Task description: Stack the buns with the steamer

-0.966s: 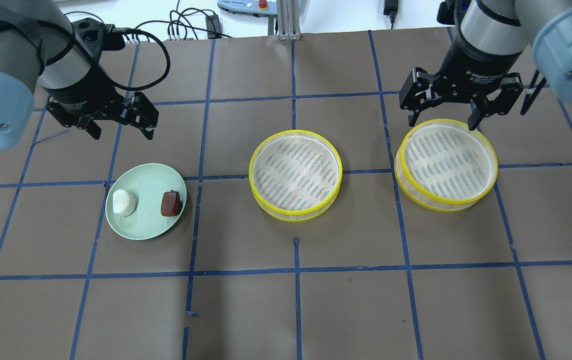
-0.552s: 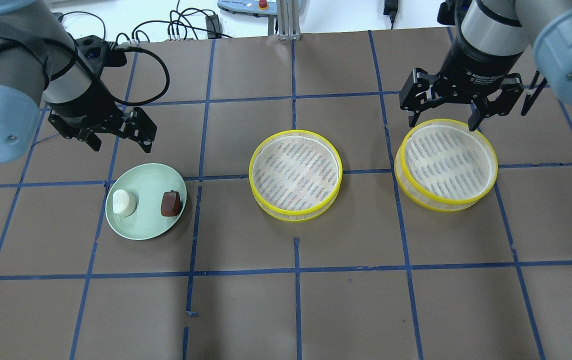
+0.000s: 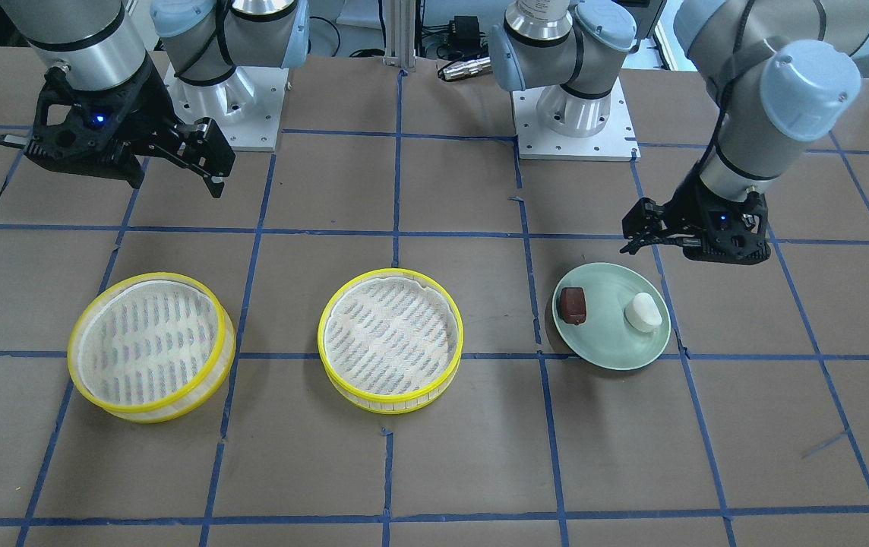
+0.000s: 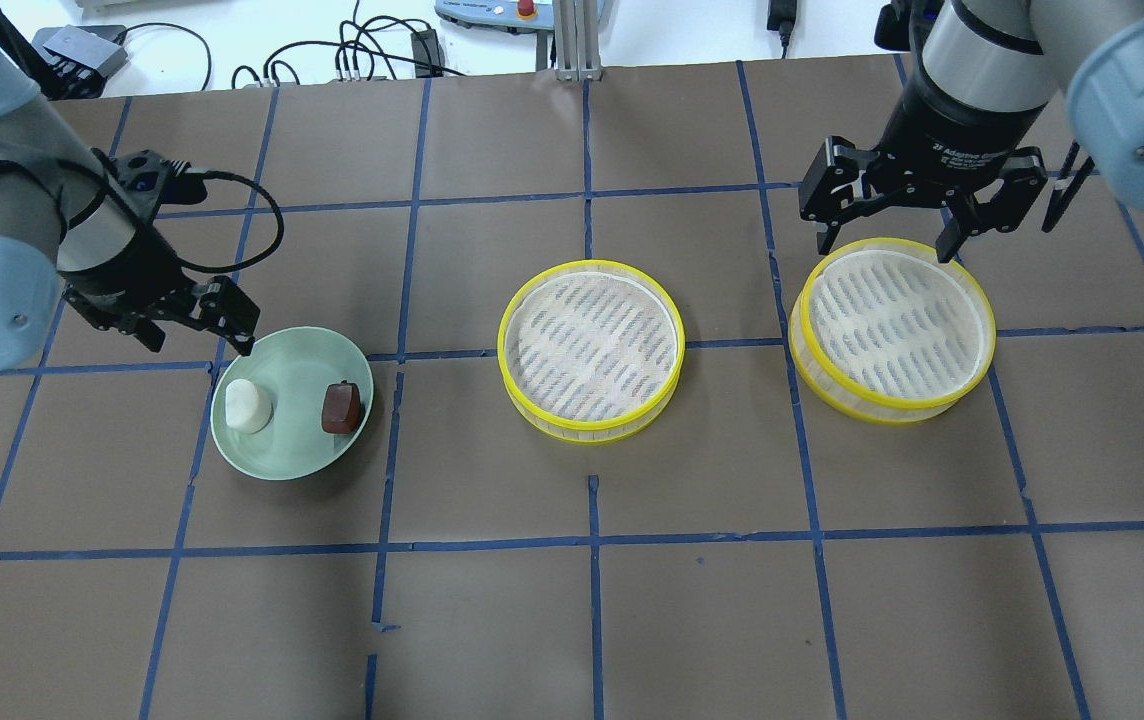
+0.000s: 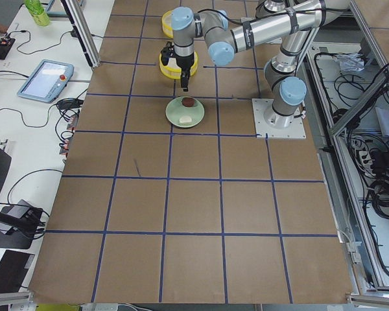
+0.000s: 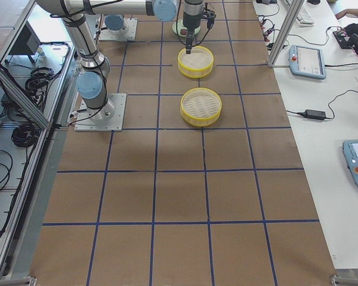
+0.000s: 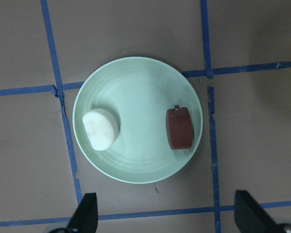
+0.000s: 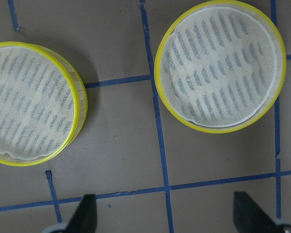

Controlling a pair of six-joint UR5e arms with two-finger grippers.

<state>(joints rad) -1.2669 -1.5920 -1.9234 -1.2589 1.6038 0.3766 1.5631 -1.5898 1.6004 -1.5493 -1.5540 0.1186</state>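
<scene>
The white bun (image 4: pixel 249 406) and the reddish-brown bun (image 4: pixel 341 407) lie apart on a pale green plate (image 4: pixel 292 458) at the left. My left gripper (image 4: pixel 199 340) is open and empty, hovering over the plate's far-left rim. Its wrist view shows the white bun (image 7: pixel 101 128), the brown bun (image 7: pixel 179 128) and the plate (image 7: pixel 136 92) ahead of the open fingers. Two yellow-rimmed steamer trays stand empty: one in the middle (image 4: pixel 592 432) and one on the right (image 4: pixel 892 415). My right gripper (image 4: pixel 884 245) is open and empty over the right tray's far rim.
Blue tape lines grid the brown table. Cables and a control box lie beyond the far edge. In the front-facing view the arm bases (image 3: pixel 575 114) stand behind the trays. The two trays sit about a hand's width apart (image 8: pixel 121 121).
My left gripper has moved down and toward the plate, from well behind it to its far-left rim. The right gripper, buns and trays have not moved.
</scene>
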